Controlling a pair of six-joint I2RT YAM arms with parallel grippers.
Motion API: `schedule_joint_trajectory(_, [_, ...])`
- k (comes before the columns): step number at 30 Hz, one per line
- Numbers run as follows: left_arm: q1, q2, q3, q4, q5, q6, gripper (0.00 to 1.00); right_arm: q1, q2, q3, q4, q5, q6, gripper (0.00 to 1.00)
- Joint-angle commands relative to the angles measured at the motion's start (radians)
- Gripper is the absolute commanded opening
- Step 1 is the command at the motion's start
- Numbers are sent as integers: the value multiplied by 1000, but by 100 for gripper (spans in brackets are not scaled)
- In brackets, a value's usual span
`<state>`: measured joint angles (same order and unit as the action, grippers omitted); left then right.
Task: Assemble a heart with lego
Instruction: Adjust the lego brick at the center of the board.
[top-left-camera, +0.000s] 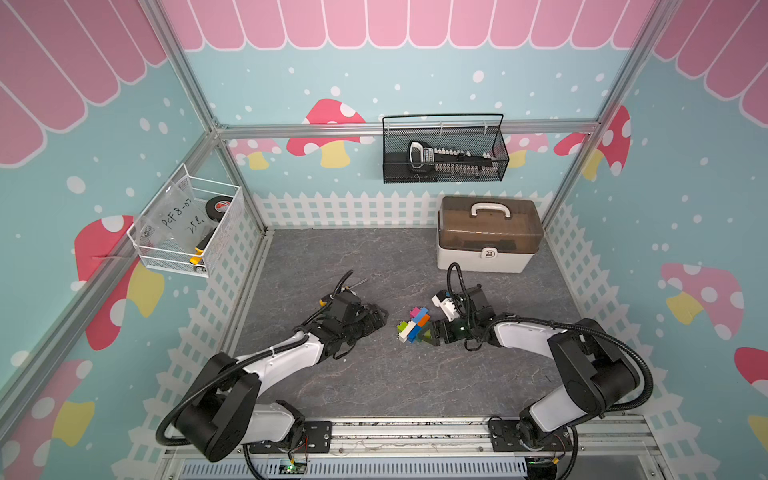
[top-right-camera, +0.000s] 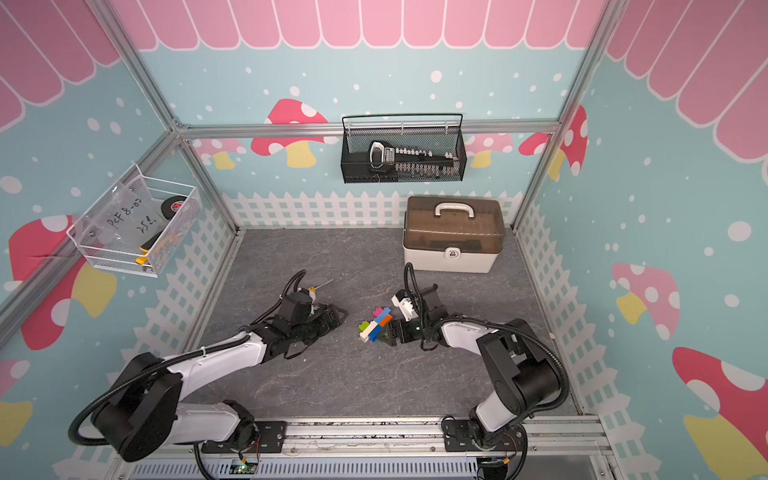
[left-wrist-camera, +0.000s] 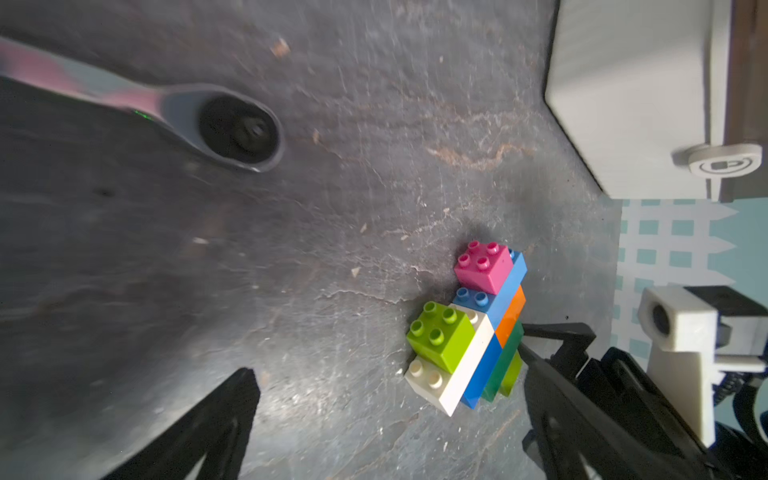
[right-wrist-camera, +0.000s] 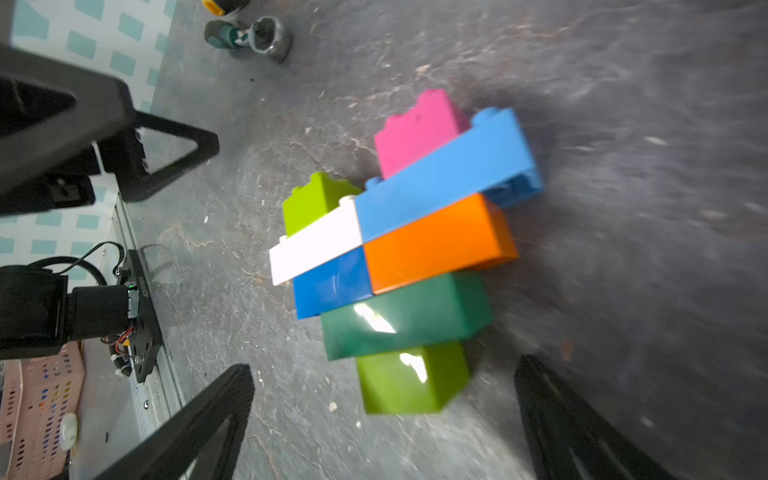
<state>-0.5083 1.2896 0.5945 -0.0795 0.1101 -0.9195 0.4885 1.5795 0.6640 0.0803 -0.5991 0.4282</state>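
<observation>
The heart (top-left-camera: 413, 326) lies flat on the grey tabletop (top-left-camera: 374, 386), a little right of its centre, between the two arms in both top views (top-right-camera: 376, 325). Its bricks are joined in steps. A pink square (left-wrist-camera: 484, 266) and a lime square (left-wrist-camera: 442, 336) form the bumps, and their studs face the left arm. White, two blues, orange and dark green oblongs are stacked behind them. A second lime square (right-wrist-camera: 409, 380) forms the tip and points at the right arm.

The right gripper (top-left-camera: 432, 332) stands wide open just beside that tip. In its wrist view the lime tip sits between the spread fingers (right-wrist-camera: 224, 399), with a gap on each side. The left gripper (top-left-camera: 380, 320) is also wide open and holds nothing. It is on the heart's stud side, a short way off, with bare tabletop between them.

A white box (top-left-camera: 486, 249) with a brown lid and a handle stands at the back right corner. A metal tool (top-left-camera: 357, 283) lies on the tabletop behind the left arm.
</observation>
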Motion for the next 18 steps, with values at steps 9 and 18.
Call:
schedule_joint_trajectory(9, [162, -160, 50, -316, -181, 236, 99, 202, -35, -22, 28, 38, 103, 96])
schedule_joint_trajectory(18, [226, -177, 114, -319, -374, 474, 99, 191, -301, 15, -317, 512, -39, 98])
